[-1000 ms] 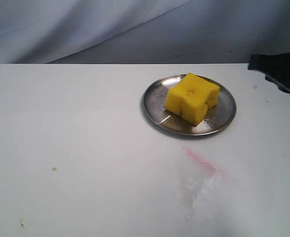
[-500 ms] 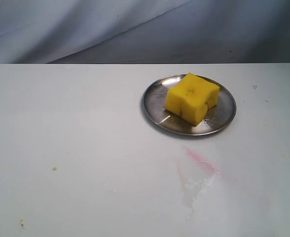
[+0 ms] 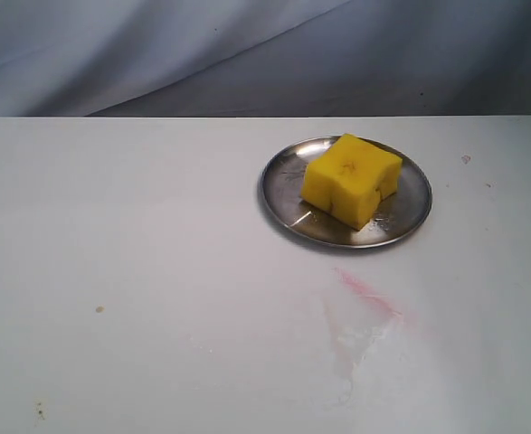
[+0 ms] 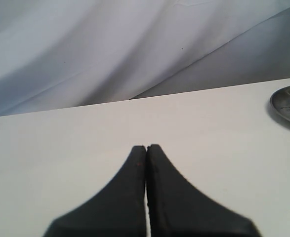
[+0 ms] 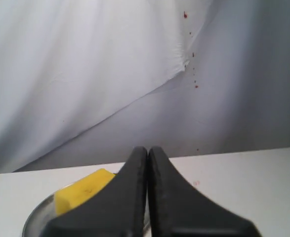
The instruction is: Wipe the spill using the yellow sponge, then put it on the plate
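The yellow sponge (image 3: 350, 179) rests on the round metal plate (image 3: 418, 210) at the back right of the white table. In front of the plate lies a faint pink streak with a pale wet smear; no amber puddle shows. Neither gripper appears in the exterior view. My left gripper (image 4: 146, 146) is shut and empty, hovering over bare table, with the plate's rim (image 4: 289, 102) off to one side. My right gripper (image 5: 147, 148) is also shut and empty, with the sponge (image 5: 80, 194) and plate (image 5: 36, 222) beyond and partly behind its fingers.
A pink-red smear (image 3: 366, 294) and a wet sheen (image 3: 355, 348) mark the table in front of the plate. A small brown speck (image 3: 99, 309) lies at the left. A grey-white cloth backdrop (image 3: 247, 54) hangs behind the table's far edge.
One second ago a dark arm part showed at the right edge of the exterior view; it has withdrawn out of view. Sponge and plate have not moved.
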